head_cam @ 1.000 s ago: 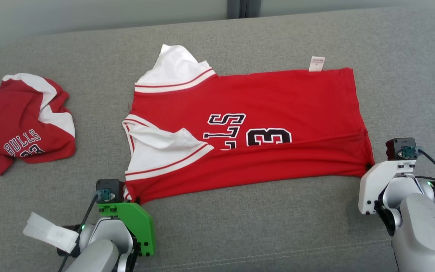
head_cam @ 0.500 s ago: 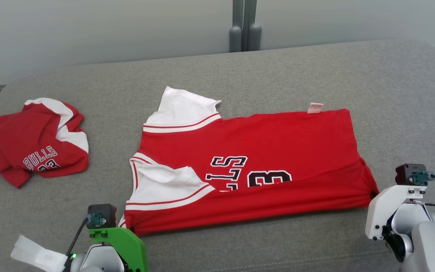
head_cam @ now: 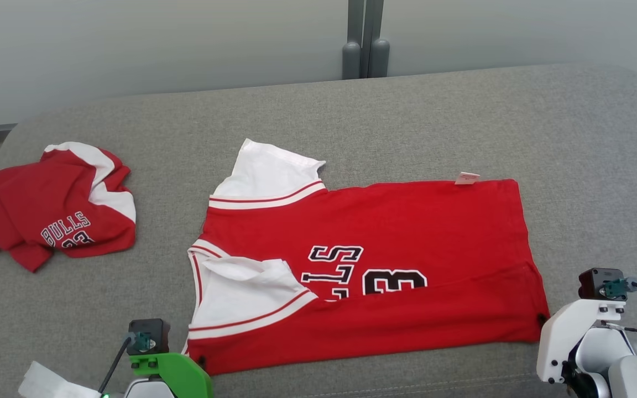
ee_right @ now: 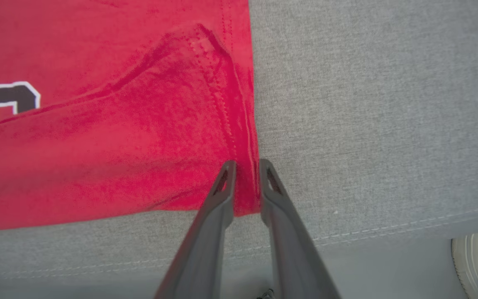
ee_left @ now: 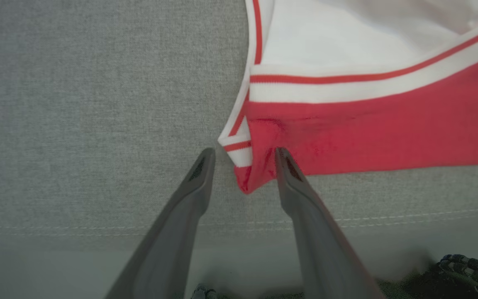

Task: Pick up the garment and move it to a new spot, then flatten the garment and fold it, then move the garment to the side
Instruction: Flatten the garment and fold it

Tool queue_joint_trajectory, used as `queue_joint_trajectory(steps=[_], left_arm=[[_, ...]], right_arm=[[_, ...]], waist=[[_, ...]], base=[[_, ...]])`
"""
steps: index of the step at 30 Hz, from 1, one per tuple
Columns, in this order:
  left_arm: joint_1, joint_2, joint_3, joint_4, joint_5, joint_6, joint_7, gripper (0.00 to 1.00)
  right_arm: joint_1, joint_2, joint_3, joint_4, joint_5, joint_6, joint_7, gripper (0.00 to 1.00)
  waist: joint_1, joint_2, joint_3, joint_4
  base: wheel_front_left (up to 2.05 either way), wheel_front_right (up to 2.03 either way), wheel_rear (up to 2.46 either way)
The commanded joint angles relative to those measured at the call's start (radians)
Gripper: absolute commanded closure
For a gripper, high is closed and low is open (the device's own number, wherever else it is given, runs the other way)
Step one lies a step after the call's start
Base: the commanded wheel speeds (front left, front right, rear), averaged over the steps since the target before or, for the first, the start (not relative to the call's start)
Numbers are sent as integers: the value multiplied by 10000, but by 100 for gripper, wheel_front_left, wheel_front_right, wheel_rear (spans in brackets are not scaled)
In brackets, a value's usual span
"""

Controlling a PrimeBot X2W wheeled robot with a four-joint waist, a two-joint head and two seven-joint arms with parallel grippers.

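One red jersey [head_cam: 385, 221] lies spread near the front edge of the couch [head_cam: 462, 110], collar end to the left and hem to the right. Its near long edge is folded up over the lower part of the printed number. It looks light, soft and limp. The thin knit will probably sag, stretch and drag on the upholstery rather than slide cleanly, so a lift from one point would likely let it bunch. The best holds, I judge, are the two near corners, where doubled cloth and stitched hem give the jaws something thicker to bite. At the near left corner the left gripper [ee_left: 244, 151] has its jaws spread, with the corner lying between them and one finger touching the red cloth. At the near right corner the right gripper [ee_right: 247, 162] has its jaws almost pressed together astride the hem seam; whether they pinch it I cannot tell. A white sleeve [head_cam: 269, 166] sticks out at the far left. A second jersey [head_cam: 47, 204] lies crumpled well apart to the left.
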Motion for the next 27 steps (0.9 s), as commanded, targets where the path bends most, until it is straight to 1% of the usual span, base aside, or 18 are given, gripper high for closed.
queue_joint_trajectory(steps=[1, 5, 9, 12, 14, 18, 20, 23, 27], left_arm=[[143, 35, 26, 60, 6, 54, -101, 0], [264, -164, 114, 179, -62, 17, -547, 0], [443, -376, 345, 219, -98, -127, -1471, 0], [530, -554, 655, 231, -94, -223, -2508, 0], [636, -755, 952, 249, -201, -316, -3326, 0], [708, -1106, 1401, 332, -221, -746, -5048, 0], [768, -1242, 1586, 486, -230, -901, -5681, 0], [797, -1476, 1915, 607, -193, -1084, -6145, 0], [931, -1701, 2373, 525, 76, -1421, -6324, 0]], right_arm=[[115, -34, -45, -98, 37, -24, -19, 0], [341, 59, -155, -397, 176, -21, -452, 0], [571, 102, -305, -743, 356, -21, -1141, 0], [732, 157, -330, -916, 656, -21, -1705, 0], [793, 171, -119, -1099, 1017, -19, -2222, 0], [1019, 153, 170, -1215, 1627, -19, -3357, 0], [1060, 162, 289, -1183, 1874, -18, -3935, 0], [1097, 168, 543, -1101, 2075, -16, -4649, 0], [1137, 170, 1009, -1003, 2305, -16, -5347, 0]], waist=[[0, 0, -12, -1], [0, 0, -190, 87], [0, 0, -450, 204], [0, 0, -623, 304], [0, 0, -745, 373], [0, 0, -958, 505], [0, 0, -1055, 564], [0, 0, -1205, 636], [0, 0, -1391, 714]], base=[[0, 0, 0], [0, 0, 0], [0, 0, 0], [0, 0, 0], [0, 0, 0], [0, 0, 0], [0, 0, 0], [0, 0, 0], [0, 0, 0]])
